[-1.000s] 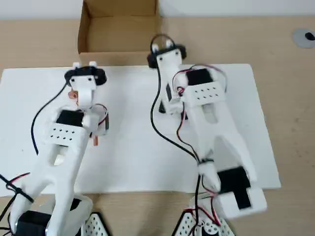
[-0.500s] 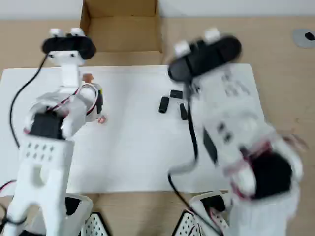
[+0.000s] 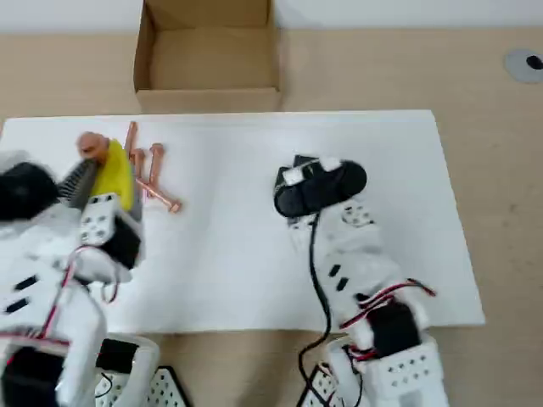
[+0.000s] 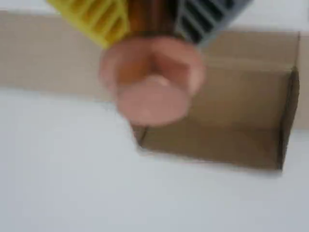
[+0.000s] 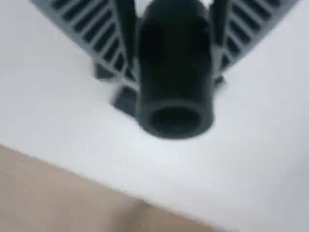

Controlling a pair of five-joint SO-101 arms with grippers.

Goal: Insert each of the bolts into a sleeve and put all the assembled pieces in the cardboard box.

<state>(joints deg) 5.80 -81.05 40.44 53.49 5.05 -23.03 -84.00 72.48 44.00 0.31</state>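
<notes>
Where the left arm stands at the near left of the table [image 3: 496, 170], the left gripper [image 3: 95, 161] is seen shut upon a copper bolt [image 3: 92, 146]; the shank is pinched between a yellow finger [image 3: 117, 174] and a grey one, and the round head stands free beyond the tips. The held bolt is placed over the far left of the white sheet [image 3: 246, 254]; just to its right, loose bolts [image 3: 156, 163] lie on the sheet, probably four, crossed and touching. The right gripper [image 5: 175, 58] is closed around a black sleeve [image 5: 176, 96], which is clamped between two ribbed grey fingers with its open bore facing the wrist camera; it is held near the middle of the sheet, well apart from the bolts. More dark sleeves [image 5: 123, 99] lie on the sheet just behind it. The cardboard box [image 3: 208, 64] is set beyond the far edge of the sheet, open side up.
</notes>
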